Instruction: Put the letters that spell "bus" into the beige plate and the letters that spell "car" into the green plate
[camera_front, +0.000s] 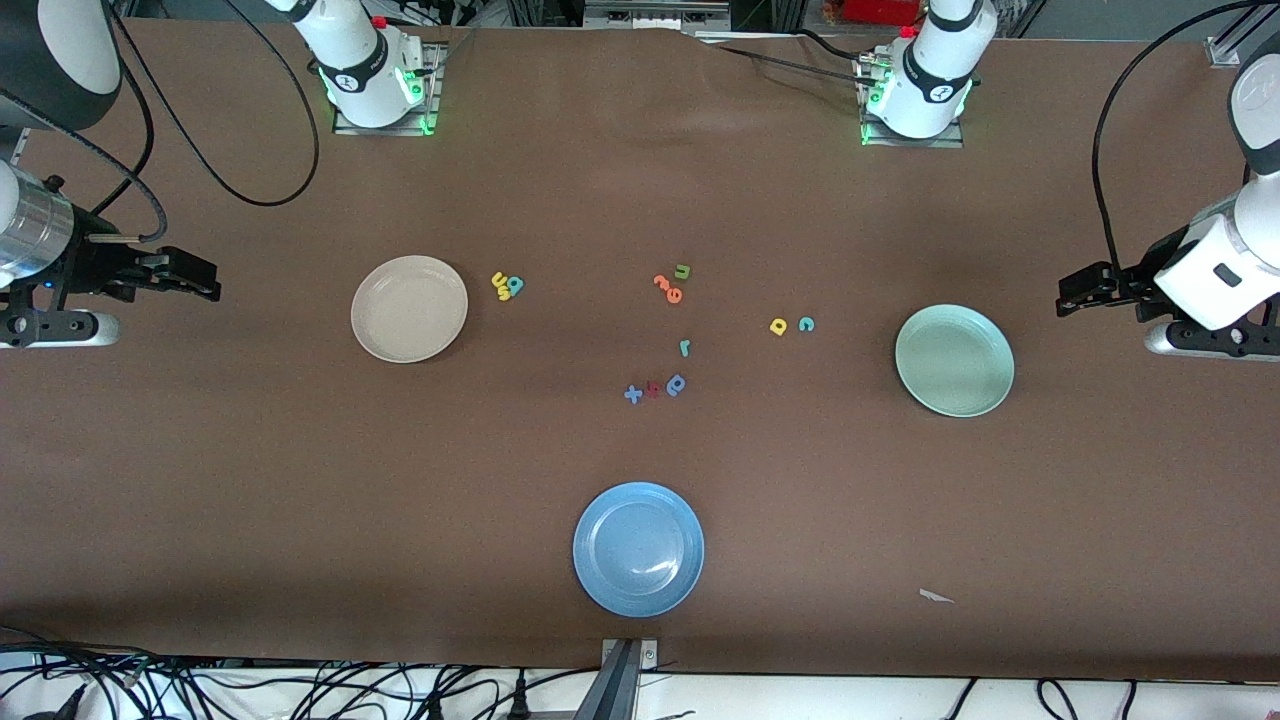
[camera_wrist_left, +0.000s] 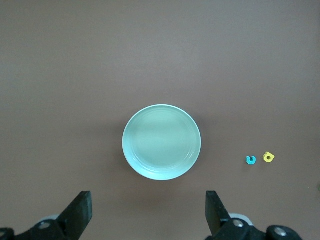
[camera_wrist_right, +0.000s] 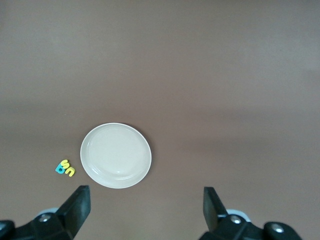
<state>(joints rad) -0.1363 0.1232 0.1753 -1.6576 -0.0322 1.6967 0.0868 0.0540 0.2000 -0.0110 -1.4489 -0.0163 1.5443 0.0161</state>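
- Nothing is sorted yet, as I judge it: the beige plate (camera_front: 409, 308) and the green plate (camera_front: 954, 360) both lie bare, so my first step is a pick.
- My right pincer (camera_front: 190, 275) hangs over the counter (camera_front: 300, 500) at the right arm's end, released, jaws wide, holding and touching nothing; in its wrist view the fingers (camera_wrist_right: 75, 207) frame the beige plate from above.
- My left pincer (camera_front: 1085, 292) hangs over the left arm's end, equally wide and empty, waiting above the green plate.
- The "bus" letters (camera_front: 506, 285) sit bunched just beside the beige plate, toward the middle. They touch one another, so I should come straight down on an outer one, pinch it across its thin strokes, and lift without dragging its neighbours.
- The yellow "a" (camera_front: 778, 326) and teal "c" (camera_front: 806, 324) lie near the green plate, slightly apart, easy single picks for my left arm.
- The teal "r" (camera_front: 684, 348) lies mid-counter, well apart from both plates.
- Decoys to leave: the green "u" (camera_front: 683, 271) touching the orange pieces (camera_front: 667, 288), and the blue letter (camera_front: 676, 384) by a blue plus (camera_front: 632, 394); there may be a red piece between those two, I think.
- The blue plate (camera_front: 638, 549) gets nothing.
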